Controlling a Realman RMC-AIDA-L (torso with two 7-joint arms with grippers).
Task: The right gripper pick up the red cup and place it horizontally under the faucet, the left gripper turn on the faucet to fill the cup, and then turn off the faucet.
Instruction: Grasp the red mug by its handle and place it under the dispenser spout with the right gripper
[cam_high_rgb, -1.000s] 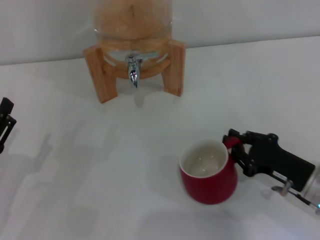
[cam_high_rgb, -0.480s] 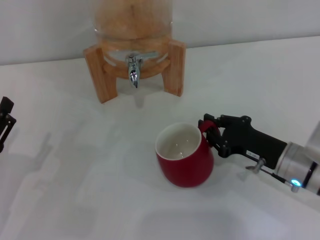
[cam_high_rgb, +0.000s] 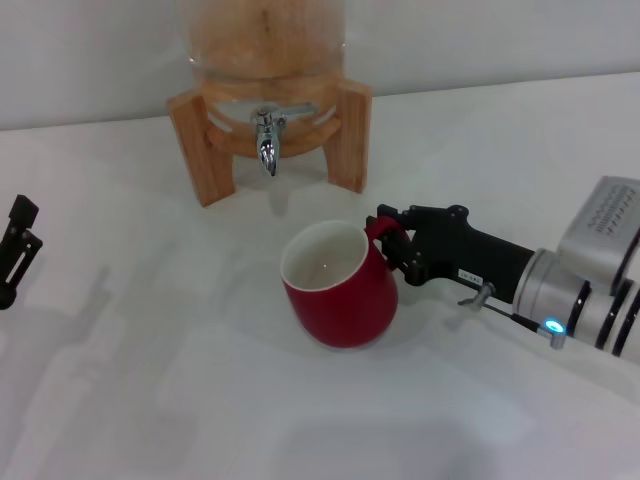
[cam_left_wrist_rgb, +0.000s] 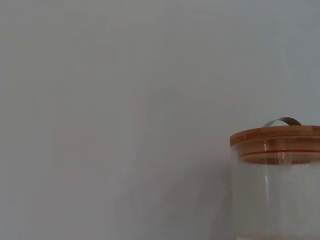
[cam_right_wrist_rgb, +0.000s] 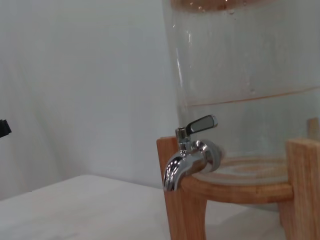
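A white table (cam_high_rgb: 150, 400) carries the whole setup, with a plain pale wall behind it. At the far edge of the table stands a large clear glass dispenser (cam_high_rgb: 262, 40) seated in a light wooden stand (cam_high_rgb: 345, 135); the left wrist view shows its wooden lid (cam_left_wrist_rgb: 277, 142) with a metal loop handle on top. The right arm (cam_high_rgb: 590, 290), a white cylinder with black bands and a grey-topped housing, reaches in from the right side of the table. Its end, the right gripper (cam_high_rgb: 392, 243), a black multi-fingered claw, is closed around the small loop handle of the red cup (cam_high_rgb: 340, 290), a rounded glossy dark-red ceramic mug with an off-white interior. The red cup sits upright with its opening facing up, in front of the wooden stand and slightly to the right of the spout line, well apart from the stand; whether its base touches the table cannot be told. The faucet (cam_high_rgb: 266, 137), a small shiny chrome tap with a short lever and a downward spout, projects from the front of the dispenser between the two stand legs. The left gripper (cam_high_rgb: 14, 250), a black claw, is parked at the far left edge of the table; its finger state cannot be told.
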